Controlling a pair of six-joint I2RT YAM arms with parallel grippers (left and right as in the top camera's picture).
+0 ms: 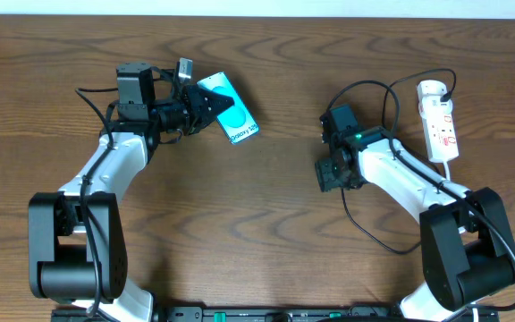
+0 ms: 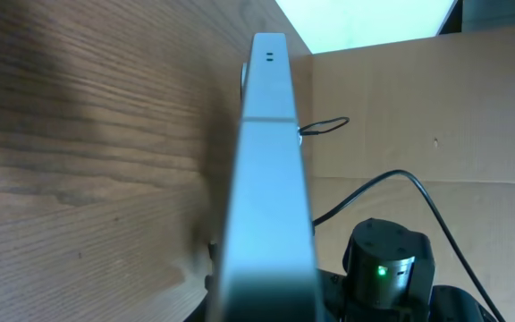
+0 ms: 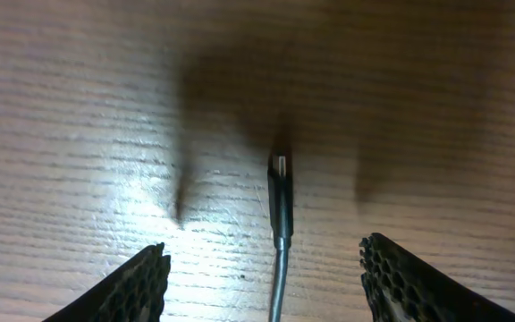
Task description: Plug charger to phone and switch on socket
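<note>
The left arm reached from 7 o'clock up toward 11 o'clock, bent at the elbow, and the left tool (image 1: 202,103) was clamped on the phone (image 1: 235,116), whose screen showed from above. The right arm folded in from 5 o'clock, with the right tool (image 3: 265,250) pointed down and spread wide. The charger (image 3: 280,192) tip lay on the table (image 1: 266,233) between its fingers, untouched. The socket (image 1: 440,121) lay at 2 o'clock.
</note>
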